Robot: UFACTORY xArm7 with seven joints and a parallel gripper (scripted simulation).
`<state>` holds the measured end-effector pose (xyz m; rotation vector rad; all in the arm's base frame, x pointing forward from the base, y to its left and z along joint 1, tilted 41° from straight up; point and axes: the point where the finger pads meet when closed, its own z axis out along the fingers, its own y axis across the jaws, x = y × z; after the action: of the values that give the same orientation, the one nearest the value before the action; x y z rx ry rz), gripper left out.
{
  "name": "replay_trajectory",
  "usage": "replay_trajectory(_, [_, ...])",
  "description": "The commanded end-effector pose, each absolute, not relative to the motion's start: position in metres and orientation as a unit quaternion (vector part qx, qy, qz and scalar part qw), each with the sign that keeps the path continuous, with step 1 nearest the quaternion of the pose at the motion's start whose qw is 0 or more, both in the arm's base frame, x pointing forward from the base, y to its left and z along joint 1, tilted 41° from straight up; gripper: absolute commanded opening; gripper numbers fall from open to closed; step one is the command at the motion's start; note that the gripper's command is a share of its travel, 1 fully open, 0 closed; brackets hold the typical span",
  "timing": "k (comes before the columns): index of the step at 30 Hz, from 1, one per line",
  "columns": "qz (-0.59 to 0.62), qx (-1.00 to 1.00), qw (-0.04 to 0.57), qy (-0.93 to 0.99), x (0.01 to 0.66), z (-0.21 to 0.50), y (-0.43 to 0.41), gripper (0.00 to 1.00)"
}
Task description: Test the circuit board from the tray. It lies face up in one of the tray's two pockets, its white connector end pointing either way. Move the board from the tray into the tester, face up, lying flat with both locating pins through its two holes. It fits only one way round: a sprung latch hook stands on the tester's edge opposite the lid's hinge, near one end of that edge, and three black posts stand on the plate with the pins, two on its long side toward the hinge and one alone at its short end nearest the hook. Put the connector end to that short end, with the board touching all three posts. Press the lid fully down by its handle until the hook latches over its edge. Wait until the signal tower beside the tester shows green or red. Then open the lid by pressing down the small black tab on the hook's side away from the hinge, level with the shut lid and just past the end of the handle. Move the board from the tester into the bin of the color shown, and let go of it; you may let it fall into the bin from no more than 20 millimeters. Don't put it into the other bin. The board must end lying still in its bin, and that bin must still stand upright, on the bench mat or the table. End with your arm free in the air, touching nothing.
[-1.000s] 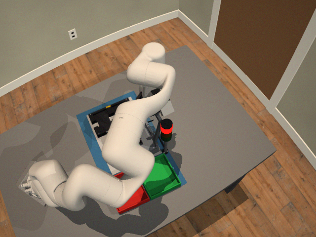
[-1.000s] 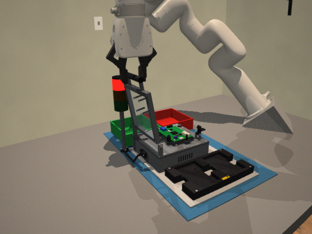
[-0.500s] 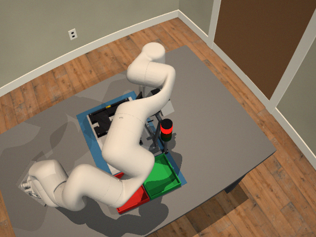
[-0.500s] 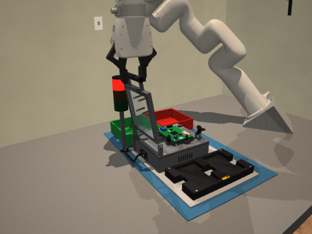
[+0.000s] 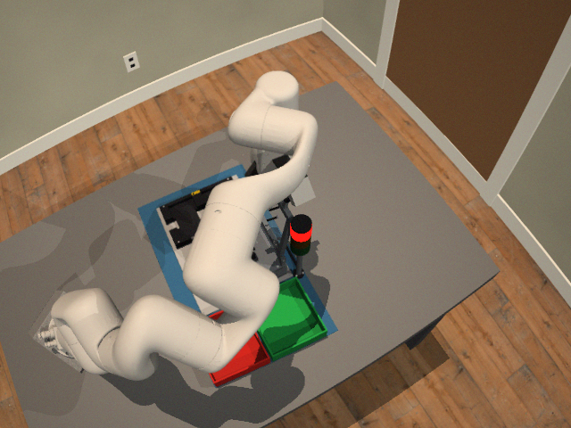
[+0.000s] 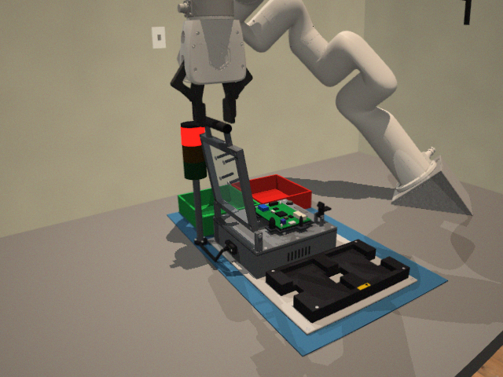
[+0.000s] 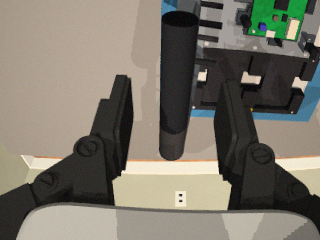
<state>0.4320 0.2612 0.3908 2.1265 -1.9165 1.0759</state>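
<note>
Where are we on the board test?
Done: tower shows red, lid stands raised, tray pockets bare. In hand: tool open astride the lid handle, gripping nothing. Left: lift the board off the tester into the red bin, then clear the arm.

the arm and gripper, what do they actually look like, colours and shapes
The arm is smooth, off-white and made of rounded tubular links, rising from a grey wedge-shaped base. The gripper has a pale grey boxy housing with small screw heads, black angled linkages and two flat black fingers. No cables or markings show.
</note>
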Motion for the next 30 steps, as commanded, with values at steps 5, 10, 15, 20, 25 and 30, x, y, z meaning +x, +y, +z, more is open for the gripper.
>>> replay_trajectory(5, [0.352,0.695,0.039,-0.625,0.416,0.418,0.280,0.51])
replay_trajectory(10, [0.352,0.695,0.039,-0.625,0.414,0.422,0.283,0.51])
replay_trajectory(15, [0.352,0.695,0.039,-0.625,0.413,0.424,0.284,0.51])
replay_trajectory(20, [0.352,0.695,0.039,-0.625,0.413,0.424,0.284,1.00])
replay_trajectory(25, [0.352,0.695,0.039,-0.625,0.413,0.424,0.284,1.00])
replay_trajectory(30, [0.352,0.695,0.039,-0.625,0.412,0.424,0.284,1.00])
